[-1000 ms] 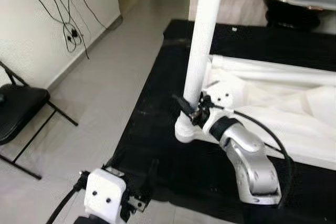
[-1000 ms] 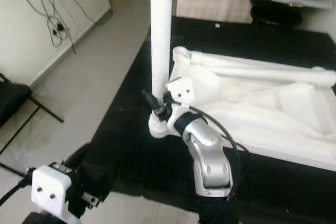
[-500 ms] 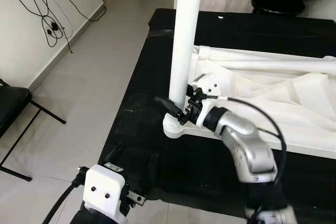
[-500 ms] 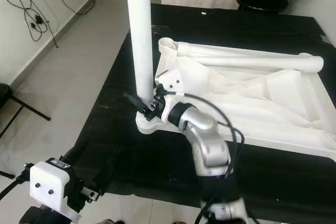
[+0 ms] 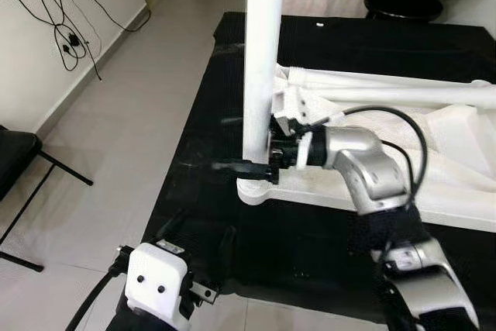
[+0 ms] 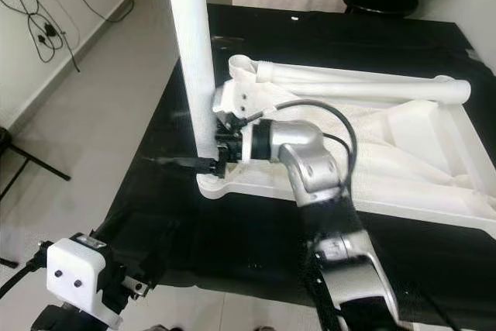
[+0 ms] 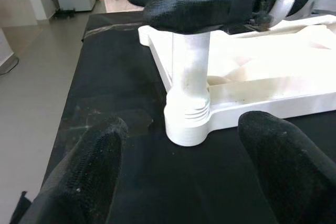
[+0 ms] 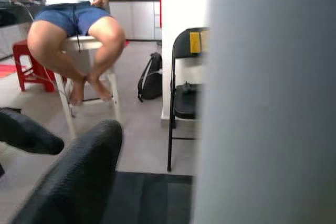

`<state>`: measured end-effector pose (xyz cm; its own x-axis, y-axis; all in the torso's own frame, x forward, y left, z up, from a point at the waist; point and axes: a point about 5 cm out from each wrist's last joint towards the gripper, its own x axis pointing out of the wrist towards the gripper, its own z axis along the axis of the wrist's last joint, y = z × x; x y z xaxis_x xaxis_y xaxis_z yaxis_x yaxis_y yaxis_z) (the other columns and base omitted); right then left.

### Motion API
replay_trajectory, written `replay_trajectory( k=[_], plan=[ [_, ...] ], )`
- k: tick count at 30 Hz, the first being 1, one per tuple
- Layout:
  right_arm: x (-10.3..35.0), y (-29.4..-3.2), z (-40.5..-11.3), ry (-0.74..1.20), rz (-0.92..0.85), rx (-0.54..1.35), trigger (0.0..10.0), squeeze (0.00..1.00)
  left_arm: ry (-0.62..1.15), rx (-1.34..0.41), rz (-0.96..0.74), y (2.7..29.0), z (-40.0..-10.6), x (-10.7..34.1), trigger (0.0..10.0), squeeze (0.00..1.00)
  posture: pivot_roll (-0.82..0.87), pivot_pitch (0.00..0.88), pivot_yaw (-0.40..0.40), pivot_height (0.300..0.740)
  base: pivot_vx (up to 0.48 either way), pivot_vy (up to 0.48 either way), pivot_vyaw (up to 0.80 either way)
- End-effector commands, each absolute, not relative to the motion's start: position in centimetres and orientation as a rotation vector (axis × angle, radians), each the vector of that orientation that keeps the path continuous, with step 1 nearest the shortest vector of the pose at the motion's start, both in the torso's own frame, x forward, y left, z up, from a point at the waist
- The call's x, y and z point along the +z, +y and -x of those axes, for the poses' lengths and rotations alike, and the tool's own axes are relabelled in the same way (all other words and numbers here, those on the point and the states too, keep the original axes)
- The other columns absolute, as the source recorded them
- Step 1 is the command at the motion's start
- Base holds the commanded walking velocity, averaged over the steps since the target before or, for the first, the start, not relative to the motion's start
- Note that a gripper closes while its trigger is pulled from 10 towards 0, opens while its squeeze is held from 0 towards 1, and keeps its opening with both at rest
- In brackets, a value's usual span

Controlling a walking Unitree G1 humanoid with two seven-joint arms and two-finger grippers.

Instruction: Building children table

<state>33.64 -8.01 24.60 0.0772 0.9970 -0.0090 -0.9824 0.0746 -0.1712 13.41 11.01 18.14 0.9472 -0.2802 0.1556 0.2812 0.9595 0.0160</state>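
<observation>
Black-covered table [image 5: 232, 215] on the tiled floor holds the upside-down white tabletop [image 5: 434, 168]. Right tool [image 5: 260, 167] looks clamped low on the upright leg [image 5: 260, 75], some way above its corner socket; left tool [image 7: 184, 182] hovers released nearby.

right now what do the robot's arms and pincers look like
The right arm is rounded silver metal with black joints, a black cable looping over it and a white collar before its right pincer of long black fingers. The left pincer has fabric-textured black fingers behind a white block with two screws.
</observation>
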Motion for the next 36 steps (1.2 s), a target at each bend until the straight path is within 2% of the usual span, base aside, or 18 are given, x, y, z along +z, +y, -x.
replay_trajectory(
  k=[1, 6, 13, 15, 16, 17, 19, 20, 21, 22, 26, 35, 36],
  plan=[
    [25.1, -7.1, -33.4, -0.155, 0.125, 1.586, 0.0, 0.00, -0.145, -0.278, 0.007, 10.9, -13.3, 18.0, 10.0, 0.00, 0.08, 0.160, -0.022, 0.740, 0.000, 0.000, 0.00],
    [25.5, -7.3, -33.6, -0.165, 0.128, 1.638, 0.0, 0.00, -0.144, -0.277, 0.008, 10.9, -13.3, 18.0, 10.0, 0.00, 0.08, 0.164, -0.025, 0.740, 0.000, 0.000, 0.00],
    [24.8, -7.8, -33.5, -0.167, 0.138, 1.574, 0.0, 0.00, -0.144, -0.276, 0.010, 10.8, -13.2, 18.0, 10.0, 0.00, 0.08, 0.167, -0.028, 0.740, 0.000, 0.000, 0.00],
    [23.7, -8.1, -33.2, -0.147, 0.101, 1.434, 0.0, 0.00, -0.145, -0.274, 0.010, 10.9, -13.3, 17.9, 10.0, 0.00, 0.06, 0.175, -0.044, 0.740, 0.000, 0.000, 0.00],
    [22.6, -7.9, -33.0, -0.115, 0.039, 1.294, 0.0, 0.00, -0.146, -0.274, 0.011, 11.0, -13.3, 17.9, 10.0, 0.00, 0.05, 0.179, -0.051, 0.740, 0.000, 0.000, 0.00],
    [22.6, -7.9, -33.0, -0.115, 0.039, 1.294, 0.0, 0.00, -0.146, -0.274, 0.011, 11.0, -13.3, 17.9, 10.0, 0.00, 0.05, 0.179, -0.051, 0.740, 0.000, 0.000, 0.00],
    [20.5, -7.5, -32.7, -0.041, -0.042, 1.028, 0.0, 0.00, -0.148, -0.274, 0.011, 11.1, -13.4, 17.9, 10.0, 0.00, 0.05, 0.185, -0.049, 0.740, 0.000, 0.000, 0.00],
    [19.3, -7.7, -32.5, -0.002, -0.053, 0.828, 0.0, 0.00, -0.150, -0.276, 0.011, 11.1, -13.4, 17.9, 10.0, 0.00, 0.05, 0.185, -0.049, 0.740, 0.000, 0.000, 0.00],
    [19.3, -7.7, -32.5, -0.002, -0.053, 0.828, 0.0, 0.00, -0.150, -0.276, 0.011, 11.1, -13.4, 17.9, 10.0, 0.00, 0.05, 0.185, -0.049, 0.740, 0.000, 0.000, 0.00],
    [18.0, -8.3, -31.5, 0.024, 0.012, 0.660, 0.0, 0.00, -0.151, -0.277, 0.009, 11.2, -13.4, 18.0, 10.0, 0.00, 0.05, 0.186, -0.043, 0.740, 0.000, 0.000, 0.00],
    [17.6, -8.4, -29.2, 0.009, 0.132, 0.543, 0.0, 0.00, -0.149, -0.276, 0.005, 11.4, -13.4, 17.9, 10.0, 0.00, 0.04, 0.181, -0.030, 0.740, 0.000, 0.000, 0.00],
    [18.5, -8.1, -30.4, -0.016, 0.137, 0.566, 0.0, 0.00, -0.152, -0.266, 0.003, 11.5, -13.6, 17.9, 10.0, 0.00, 0.05, 0.181, -0.039, 0.740, 0.000, 0.000, 0.00],
    [19.3, -7.7, -30.7, -0.041, 0.088, 0.643, 10.0, 0.00, -0.153, -0.266, 0.002, 11.5, -13.6, 17.9, 10.0, 0.00, 0.05, 0.181, -0.039, 0.740, 0.000, 0.000, 0.00]
  ],
)
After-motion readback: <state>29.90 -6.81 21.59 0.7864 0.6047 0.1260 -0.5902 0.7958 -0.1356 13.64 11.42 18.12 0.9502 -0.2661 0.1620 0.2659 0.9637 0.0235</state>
